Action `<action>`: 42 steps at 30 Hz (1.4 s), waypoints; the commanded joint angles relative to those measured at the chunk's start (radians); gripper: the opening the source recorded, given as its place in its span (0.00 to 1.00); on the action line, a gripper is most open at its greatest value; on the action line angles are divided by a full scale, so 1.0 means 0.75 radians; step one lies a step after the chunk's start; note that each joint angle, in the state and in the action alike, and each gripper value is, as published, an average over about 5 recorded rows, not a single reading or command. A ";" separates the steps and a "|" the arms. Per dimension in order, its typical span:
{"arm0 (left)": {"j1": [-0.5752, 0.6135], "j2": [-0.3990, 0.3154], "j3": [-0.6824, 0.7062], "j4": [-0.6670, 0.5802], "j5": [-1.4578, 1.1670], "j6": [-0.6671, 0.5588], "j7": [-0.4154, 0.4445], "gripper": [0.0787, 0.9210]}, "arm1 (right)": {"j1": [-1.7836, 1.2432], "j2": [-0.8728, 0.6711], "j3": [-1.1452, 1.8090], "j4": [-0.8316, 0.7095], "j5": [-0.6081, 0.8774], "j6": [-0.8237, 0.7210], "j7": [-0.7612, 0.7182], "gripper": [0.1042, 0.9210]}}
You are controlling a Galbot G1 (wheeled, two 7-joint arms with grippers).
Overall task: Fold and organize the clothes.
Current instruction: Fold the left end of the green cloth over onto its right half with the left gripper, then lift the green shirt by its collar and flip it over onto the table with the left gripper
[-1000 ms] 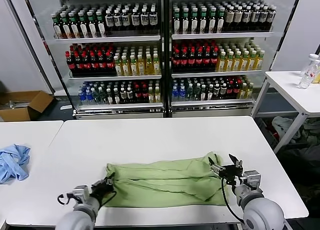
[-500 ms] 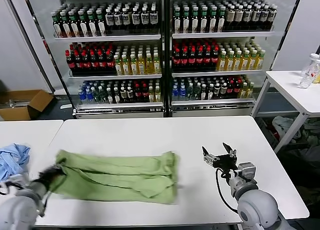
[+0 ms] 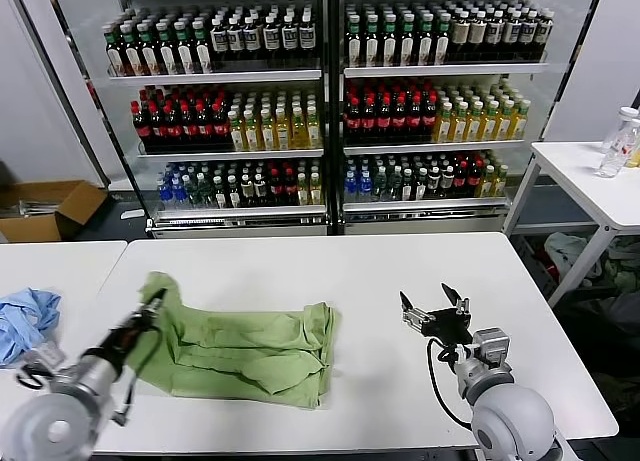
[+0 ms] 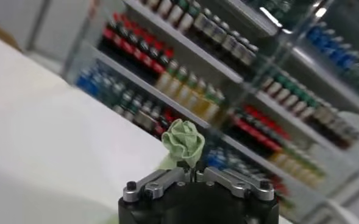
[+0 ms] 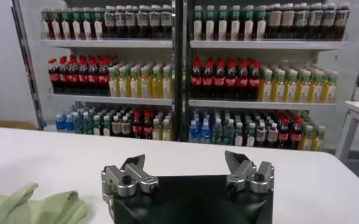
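Left gripper pinched on the shirt corner at 9 o'clock — lifted, likely to fold it over — right gripper spread, empty, at 3 o'clock.

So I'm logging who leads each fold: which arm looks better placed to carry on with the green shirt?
Probably the left. The left gripper is shut on the shirt at its left end, while the right gripper hangs open, empty and apart from the cloth.
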 commanded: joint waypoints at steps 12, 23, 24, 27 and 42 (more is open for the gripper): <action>-0.230 -0.166 0.691 0.118 0.150 0.011 -0.150 0.02 | 0.003 0.004 0.043 -0.002 -0.011 0.002 -0.005 0.88; -0.215 -0.153 0.651 -0.024 0.206 0.053 -0.060 0.24 | 0.027 0.017 0.040 -0.027 -0.007 -0.001 -0.004 0.88; -0.208 -0.155 0.628 -0.041 0.192 0.052 -0.061 0.27 | 0.027 0.021 0.039 -0.028 -0.008 -0.001 -0.004 0.88; -0.147 -0.144 0.515 -0.091 0.161 0.055 -0.060 0.38 | 0.027 0.028 0.034 -0.034 -0.009 0.000 -0.005 0.88; 0.080 0.027 0.182 0.227 0.552 0.007 0.049 0.86 | -0.001 0.094 0.002 -0.057 -0.067 0.025 -0.013 0.88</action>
